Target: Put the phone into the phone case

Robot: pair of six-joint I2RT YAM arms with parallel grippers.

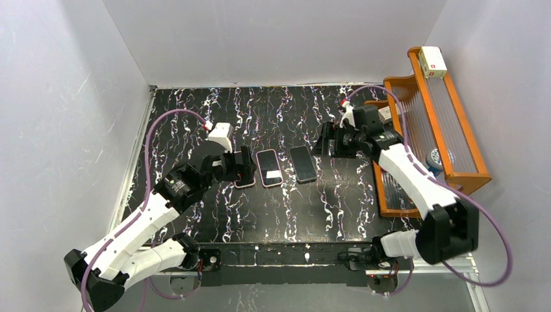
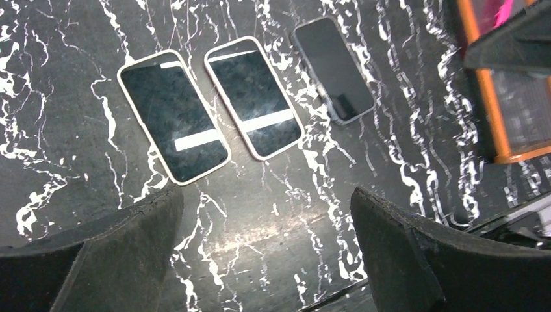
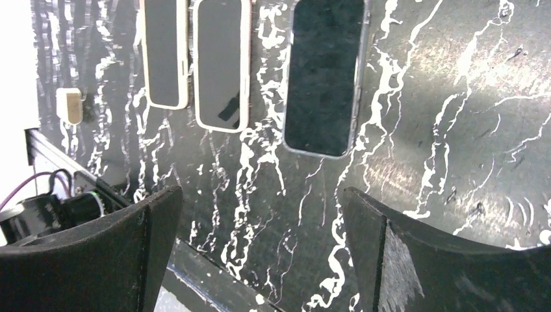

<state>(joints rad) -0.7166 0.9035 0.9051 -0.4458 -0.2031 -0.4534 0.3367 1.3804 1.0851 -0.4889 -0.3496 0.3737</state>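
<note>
Three phones lie face up side by side mid-table. The left one (image 1: 245, 181) and the middle one (image 1: 269, 168) have pale pink-white case rims. The right one (image 1: 303, 164) is dark with a thin grey rim. The left wrist view shows them as left (image 2: 174, 117), middle (image 2: 253, 96) and right (image 2: 333, 68). The right wrist view shows them as left (image 3: 164, 52), middle (image 3: 223, 62) and right (image 3: 325, 75). My left gripper (image 1: 244, 166) is open and empty over the left phone's near end, with bare table between its fingers (image 2: 266, 218). My right gripper (image 1: 328, 140) is open and empty just right of the dark phone, also seen in its own view (image 3: 260, 214).
An orange rack (image 1: 455, 130) with clear ribbed panels stands at the right edge, with a small white box (image 1: 432, 62) on top. Its corner shows in the left wrist view (image 2: 497, 123). The table's front rail (image 1: 292, 253) runs along the near edge.
</note>
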